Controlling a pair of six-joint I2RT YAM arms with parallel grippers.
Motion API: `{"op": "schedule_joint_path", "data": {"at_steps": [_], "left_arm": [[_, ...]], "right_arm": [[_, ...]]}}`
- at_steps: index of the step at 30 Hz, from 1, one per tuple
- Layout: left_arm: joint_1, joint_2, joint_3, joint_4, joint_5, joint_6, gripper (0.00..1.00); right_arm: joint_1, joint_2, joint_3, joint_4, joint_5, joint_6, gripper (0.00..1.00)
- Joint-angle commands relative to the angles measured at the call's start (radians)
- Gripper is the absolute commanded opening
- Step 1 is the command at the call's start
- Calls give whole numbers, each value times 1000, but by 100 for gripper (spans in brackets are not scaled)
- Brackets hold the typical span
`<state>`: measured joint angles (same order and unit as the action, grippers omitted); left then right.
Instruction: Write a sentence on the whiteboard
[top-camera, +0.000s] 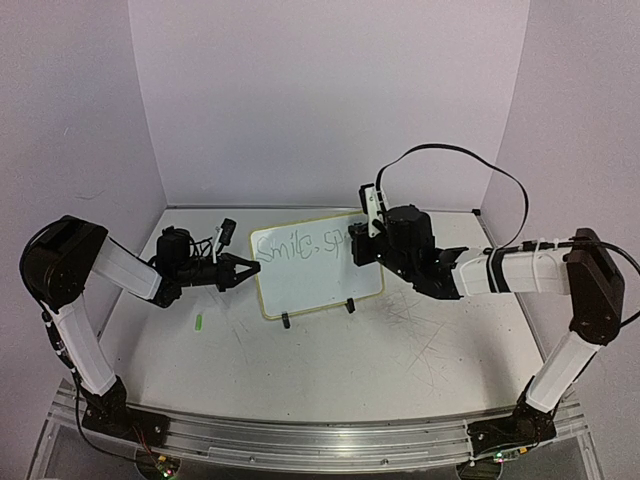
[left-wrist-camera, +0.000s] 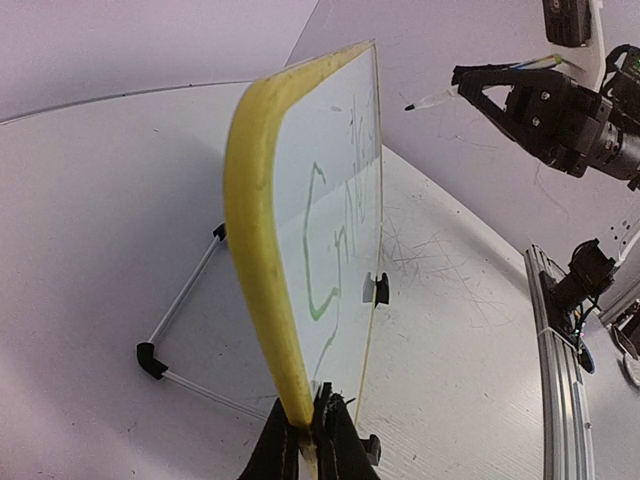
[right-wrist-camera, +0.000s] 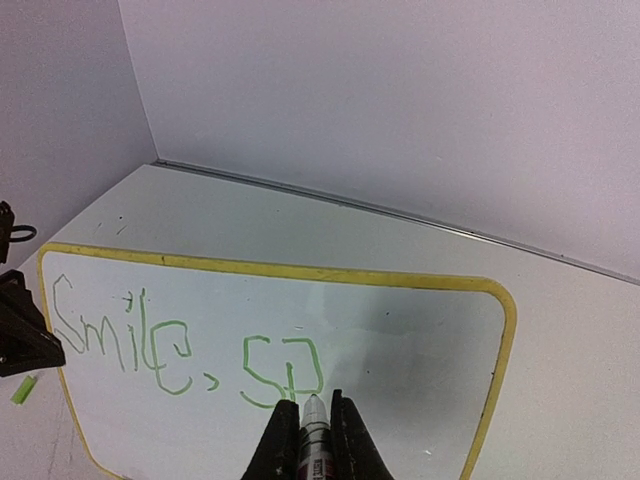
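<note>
**Marker at the "p", board pinched by its edge**

Whiteboard (top-camera: 318, 262) stands tilted back on its two black feet (top-camera: 286, 321), near the middle of the scratched white table (top-camera: 400, 350) and toward the back wall. The left gripper (left-wrist-camera: 312, 432) comes at it from the left. Its fingers are clamped together on the yellow frame (left-wrist-camera: 255, 250) at the board's left edge.

The right gripper (right-wrist-camera: 312, 408) reaches in from the right and hangs in front of the board's upper right part. Its fingers are closed around a marker (right-wrist-camera: 313, 445) that points at the writing surface. The sentence (right-wrist-camera: 180, 350), in light green along the top of the board, reads "Smile, sp". The marker's tip sits just below the "p", and I cannot tell whether it touches the board.

A small light green piece (top-camera: 199, 322) lies on the table on the near side of the left gripper, apart from the board.
</note>
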<state>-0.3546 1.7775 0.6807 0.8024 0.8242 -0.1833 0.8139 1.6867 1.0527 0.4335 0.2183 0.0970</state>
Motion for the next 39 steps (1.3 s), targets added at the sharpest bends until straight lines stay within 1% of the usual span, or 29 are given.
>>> {"op": "schedule_joint_path", "data": {"at_steps": [1,4,16,30,39], "left_arm": [[-1,15,-10,-97,-127,108,0],[-1,13,-10,-97,-128,108,0],[-1,17,-6,-97,-122,108,0],[-2,17,-4,-97,-119,110,0],[-2,18,-4,-98,-116,110,0]], "right_arm": [[1,10,30,18,4,-23,0],[-1,2,24,17,22,-35,0],[-25,52,67,37,-46,-33,0],[-31,93,118,64,-9,-41,0],[-36,100,109,59,19,-24,0]]}}
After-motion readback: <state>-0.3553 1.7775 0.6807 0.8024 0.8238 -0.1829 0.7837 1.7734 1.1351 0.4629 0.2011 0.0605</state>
